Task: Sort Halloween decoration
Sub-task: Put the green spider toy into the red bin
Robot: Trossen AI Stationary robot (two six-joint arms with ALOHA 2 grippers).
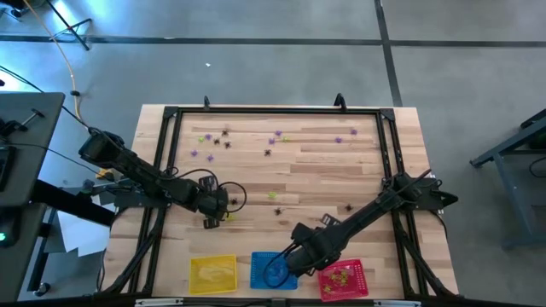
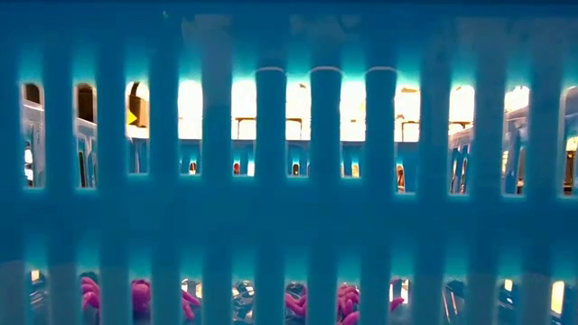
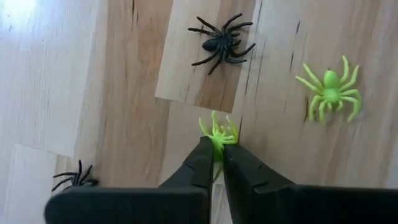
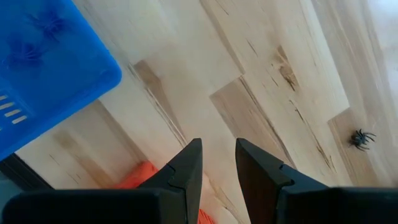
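Observation:
The Halloween decoration is small plastic spiders scattered on the wooden table. My left gripper points steeply down at the table's left middle, shut on a yellow-green spider. Close by lie a black spider, a second yellow-green spider and another black spider, all flat on the wood. My right gripper hangs open over the near edge, between the blue basket and the red basket, with nothing between its fingers. My left gripper pinches the yellow-green spider's near part between its two fingertips, coming from above and slanting down. The spider's legs stick out beyond the fingertips. It looks to lie on the wood.
Yellow, blue and red baskets stand in a row at the near edge. In the low view the blue basket's mesh wall fills the picture, with purple pieces behind it. More spiders lie toward the far edge; one black spider lies right of the middle.

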